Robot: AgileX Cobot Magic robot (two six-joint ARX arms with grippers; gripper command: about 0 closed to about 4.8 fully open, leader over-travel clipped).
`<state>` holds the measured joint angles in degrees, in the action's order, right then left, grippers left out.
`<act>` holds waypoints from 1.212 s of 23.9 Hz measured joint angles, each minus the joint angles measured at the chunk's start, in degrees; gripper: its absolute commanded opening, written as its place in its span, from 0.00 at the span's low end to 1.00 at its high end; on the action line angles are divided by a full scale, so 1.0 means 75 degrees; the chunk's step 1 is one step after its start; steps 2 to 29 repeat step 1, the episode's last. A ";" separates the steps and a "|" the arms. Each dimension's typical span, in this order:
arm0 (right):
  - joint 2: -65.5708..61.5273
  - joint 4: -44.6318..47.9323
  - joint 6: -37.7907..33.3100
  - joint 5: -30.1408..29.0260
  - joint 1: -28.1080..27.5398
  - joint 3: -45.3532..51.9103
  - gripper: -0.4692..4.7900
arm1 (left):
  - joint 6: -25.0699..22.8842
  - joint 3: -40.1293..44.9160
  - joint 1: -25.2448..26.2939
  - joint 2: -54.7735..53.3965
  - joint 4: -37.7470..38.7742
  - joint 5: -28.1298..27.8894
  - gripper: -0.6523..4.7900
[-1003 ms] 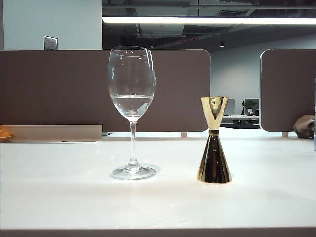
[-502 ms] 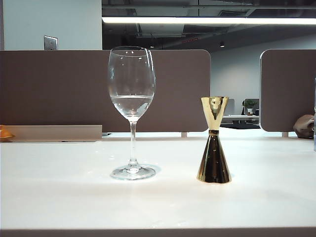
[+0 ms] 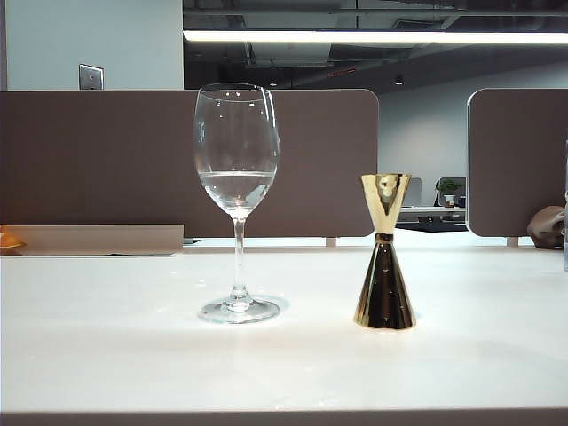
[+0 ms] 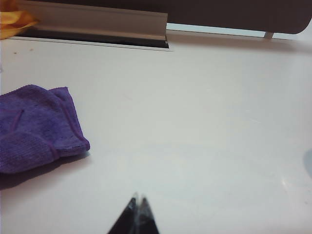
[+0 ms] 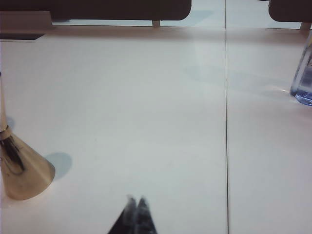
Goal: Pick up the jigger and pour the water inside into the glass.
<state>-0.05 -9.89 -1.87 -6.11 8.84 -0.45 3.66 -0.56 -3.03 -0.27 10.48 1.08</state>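
The gold jigger [image 3: 385, 253] stands upright on the white table [image 3: 106, 355], right of the glass [image 3: 237, 200]. The tall stemmed glass holds a shallow pool of water [image 3: 235, 186] in its bowl. No arm shows in the exterior view. In the right wrist view the jigger's cone base [image 5: 22, 168] stands at the frame's edge, well off to the side of my right gripper [image 5: 136, 199], which is shut and empty. My left gripper [image 4: 138, 197] is also shut on nothing, over bare table; neither jigger nor glass shows in the left wrist view.
A purple cloth [image 4: 34, 127] lies on the table near my left gripper. A clear blue-tinted bottle [image 5: 303, 78] stands far off beside my right gripper. Brown partition panels [image 3: 98, 160] line the table's back edge, with a grey tray [image 3: 98, 240] at the back left.
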 measured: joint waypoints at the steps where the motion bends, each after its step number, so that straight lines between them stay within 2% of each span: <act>1: 0.0000 0.0000 0.0000 0.0000 0.0000 0.0000 0.08 | 0.0000 0.0000 0.0000 0.0000 0.0000 0.0000 0.12; 29: 0.0000 0.0000 0.0000 0.0000 0.0000 0.0000 0.08 | 0.0000 0.0000 0.0000 0.0000 0.0000 0.0000 0.12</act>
